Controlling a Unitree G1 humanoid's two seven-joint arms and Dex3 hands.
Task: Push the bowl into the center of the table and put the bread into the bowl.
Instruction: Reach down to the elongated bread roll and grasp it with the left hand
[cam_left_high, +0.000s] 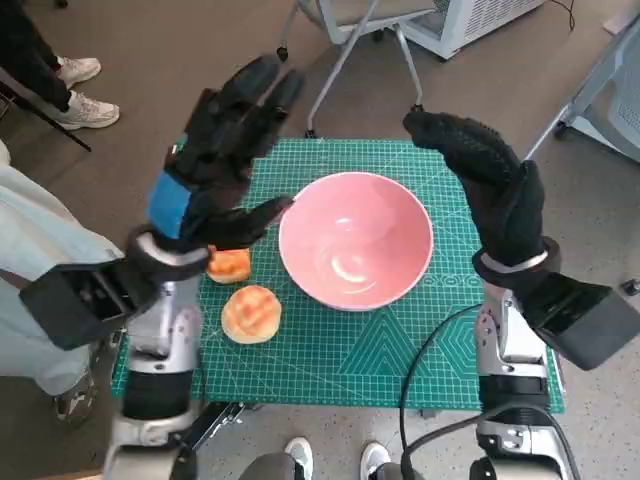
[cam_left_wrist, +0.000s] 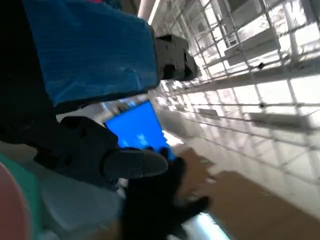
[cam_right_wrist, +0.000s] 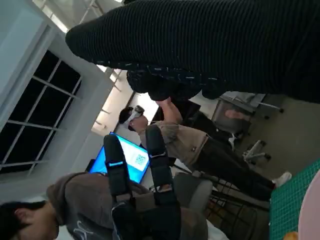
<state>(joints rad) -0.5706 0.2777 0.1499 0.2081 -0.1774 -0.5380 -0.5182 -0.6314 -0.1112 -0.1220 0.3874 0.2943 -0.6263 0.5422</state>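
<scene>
No readable writing or brand shows on anything in view. On the left, the left hand (cam_left_high: 222, 150) is raised above the surface's (cam_left_high: 330, 360) left side, fingers spread apart and holding nothing. Partly under its thumb lies a small piece of bread (cam_left_high: 229, 265), with a round bun (cam_left_high: 251, 313) just beside it, nearer the robot. The pink bowl (cam_left_high: 355, 240) sits upright near the middle of the green cutting mat (cam_left_high: 400, 350), empty. On the right, the gloved right hand (cam_left_high: 490, 185) hovers open beside the bowl's rim.
</scene>
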